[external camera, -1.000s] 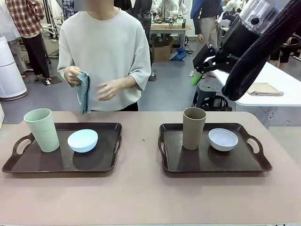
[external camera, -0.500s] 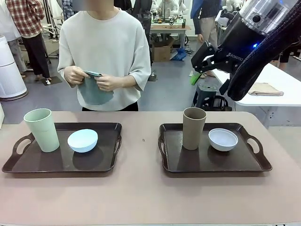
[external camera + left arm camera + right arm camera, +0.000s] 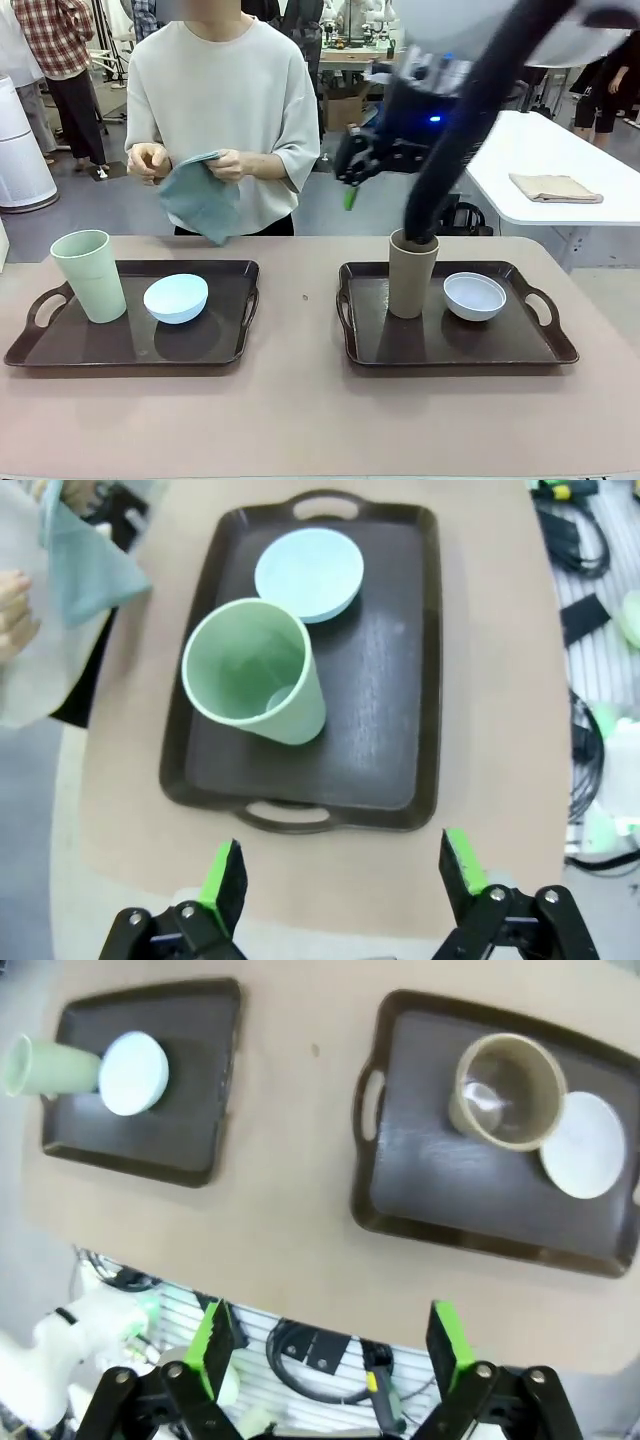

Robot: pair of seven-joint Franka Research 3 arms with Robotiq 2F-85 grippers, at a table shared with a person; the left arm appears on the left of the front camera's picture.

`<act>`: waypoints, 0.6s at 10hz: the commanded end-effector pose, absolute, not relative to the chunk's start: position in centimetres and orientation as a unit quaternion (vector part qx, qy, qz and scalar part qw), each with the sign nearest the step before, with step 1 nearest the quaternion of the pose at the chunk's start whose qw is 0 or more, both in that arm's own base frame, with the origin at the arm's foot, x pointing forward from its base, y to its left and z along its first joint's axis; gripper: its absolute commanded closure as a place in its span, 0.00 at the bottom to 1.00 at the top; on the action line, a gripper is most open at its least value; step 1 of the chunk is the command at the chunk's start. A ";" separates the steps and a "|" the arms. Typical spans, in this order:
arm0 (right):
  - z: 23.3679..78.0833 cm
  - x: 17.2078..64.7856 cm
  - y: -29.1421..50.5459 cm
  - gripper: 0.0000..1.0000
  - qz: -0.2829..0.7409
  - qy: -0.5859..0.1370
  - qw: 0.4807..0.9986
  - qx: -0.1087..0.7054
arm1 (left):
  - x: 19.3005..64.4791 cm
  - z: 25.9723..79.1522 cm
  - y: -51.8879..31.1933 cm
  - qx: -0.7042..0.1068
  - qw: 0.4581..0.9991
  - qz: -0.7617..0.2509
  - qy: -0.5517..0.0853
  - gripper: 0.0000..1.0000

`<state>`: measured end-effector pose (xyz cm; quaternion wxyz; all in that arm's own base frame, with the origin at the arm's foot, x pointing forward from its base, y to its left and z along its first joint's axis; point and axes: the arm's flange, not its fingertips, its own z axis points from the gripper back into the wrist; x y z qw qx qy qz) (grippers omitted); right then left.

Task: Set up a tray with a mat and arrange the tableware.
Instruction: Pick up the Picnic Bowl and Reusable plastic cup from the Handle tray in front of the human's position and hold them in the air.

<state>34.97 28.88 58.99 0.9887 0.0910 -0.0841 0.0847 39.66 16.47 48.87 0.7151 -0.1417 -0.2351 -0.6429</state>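
Front view showed a tan table (image 3: pixel 300 420) in a cluttered workshop (image 3: pixel 350 100); green tumbler (image 3: pixel 90 275) and blue bowl (image 3: pixel 176 297) on the lower-left tray (image 3: pixel 120 345), brown tumbler (image 3: pixel 412 272) and white bowl (image 3: pixel 474 296) on the lower-right tray (image 3: pixel 450 345). Both the left gripper (image 3: pixel 340 870) and right gripper (image 3: pixel 325 1345) stood spread wide, seemingly empty.

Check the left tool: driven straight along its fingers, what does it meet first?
Most likely the tray just beyond its near handle, at or right beside the pale green tumbler. Nothing lies between the open left tool and that spot; depth unclear.
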 end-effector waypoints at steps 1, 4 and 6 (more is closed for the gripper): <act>59.7 38.2 33.3 0.00 0.094 -0.072 0.991 0.065 | 43.2 49.7 19.6 -0.189 0.695 -0.649 -0.245 0.00; 57.1 41.0 39.2 0.00 0.111 -0.050 0.990 0.074 | 45.2 48.7 21.4 -0.223 0.681 -0.635 -0.286 0.00; 54.3 43.2 43.5 0.00 0.115 -0.044 0.988 0.089 | 46.2 46.9 21.2 -0.230 0.673 -0.633 -0.307 0.00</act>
